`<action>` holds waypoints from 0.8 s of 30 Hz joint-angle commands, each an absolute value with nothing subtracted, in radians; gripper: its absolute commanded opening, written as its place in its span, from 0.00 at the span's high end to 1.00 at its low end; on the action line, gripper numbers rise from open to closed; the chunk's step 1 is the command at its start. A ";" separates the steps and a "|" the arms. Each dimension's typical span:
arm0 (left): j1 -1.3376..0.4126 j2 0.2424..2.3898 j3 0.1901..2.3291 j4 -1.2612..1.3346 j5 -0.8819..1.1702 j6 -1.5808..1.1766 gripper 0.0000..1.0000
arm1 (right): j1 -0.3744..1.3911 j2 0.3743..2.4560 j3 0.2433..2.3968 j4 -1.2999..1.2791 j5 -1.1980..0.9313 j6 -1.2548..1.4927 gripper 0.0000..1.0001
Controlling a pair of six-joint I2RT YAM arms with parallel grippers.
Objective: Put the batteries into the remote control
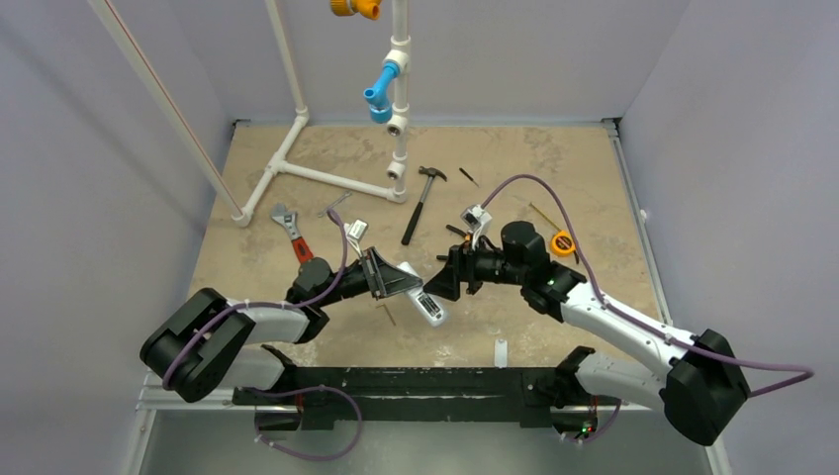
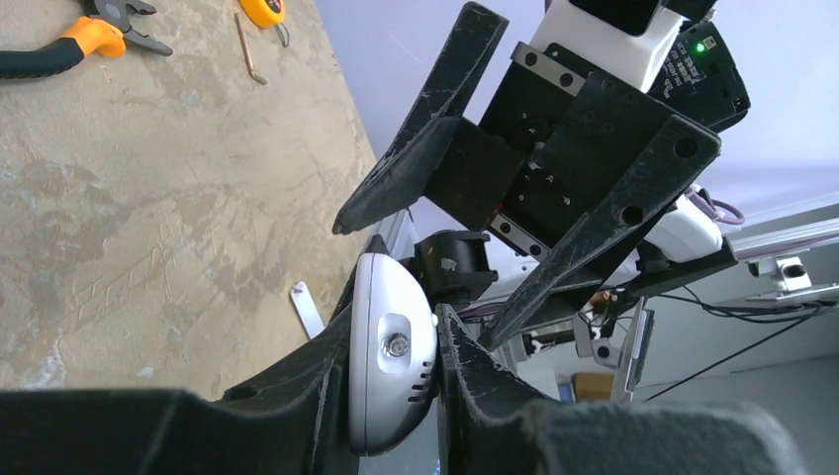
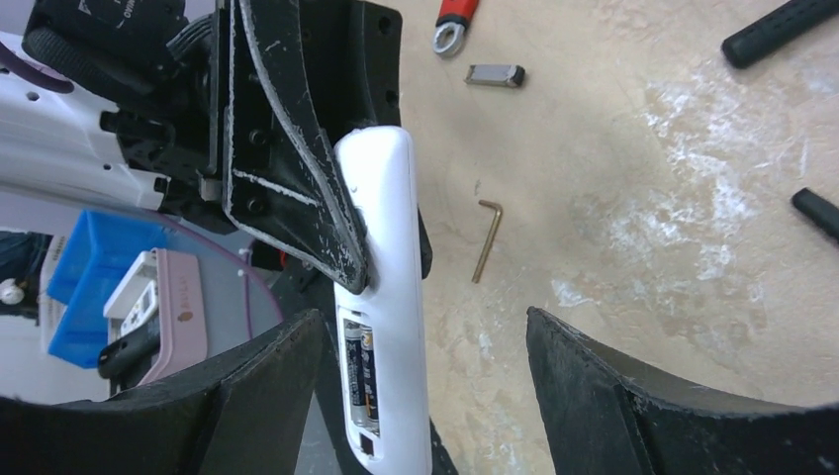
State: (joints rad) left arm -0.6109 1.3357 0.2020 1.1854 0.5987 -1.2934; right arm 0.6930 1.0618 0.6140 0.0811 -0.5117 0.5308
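Right wrist view: the remote control (image 3: 388,247) is held up off the counter (image 3: 633,198). Its back is open, and two batteries (image 3: 360,371) lie side by side in the compartment near its lower end (whether they are fully seated, I cannot tell). The left end effector (image 1: 408,287) is clamped across the handset's narrow width on the half away from the compartment, probably so that the open end stays free for the other arm. The right end effector (image 3: 423,317) faces that end with its jaws spread wide, holding nothing, one finger on either side of the remote and neither touching it.

From above, the remote's long axis runs diagonally, from the left end effector down toward the near edge, compartment end leading. The white battery cover (image 1: 501,353) lies on the counter nearer the arm bases, apart from the handset, and a hex key (image 3: 487,237) lies just to the left of the remote.
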 commanded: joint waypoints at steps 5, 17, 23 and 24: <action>-0.616 1.305 0.230 1.198 0.611 -1.263 1.00 | 0.692 1.080 0.580 0.182 -0.662 0.601 0.29; -0.616 1.309 0.233 1.194 0.610 -1.262 1.00 | 0.692 1.114 0.597 0.125 -0.668 0.565 0.48; -0.616 1.308 0.233 1.193 0.611 -1.262 1.00 | 0.691 1.139 0.607 0.094 -0.652 0.550 0.49; -0.616 1.307 0.233 1.193 0.609 -1.261 1.00 | 0.692 1.142 0.606 0.095 -0.652 0.553 0.51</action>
State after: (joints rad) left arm -0.6109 1.3243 0.2020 1.1557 0.5987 -1.2884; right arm 0.6933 1.1408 0.5804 0.1066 -0.6464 0.5709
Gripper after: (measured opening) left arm 0.258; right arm 0.509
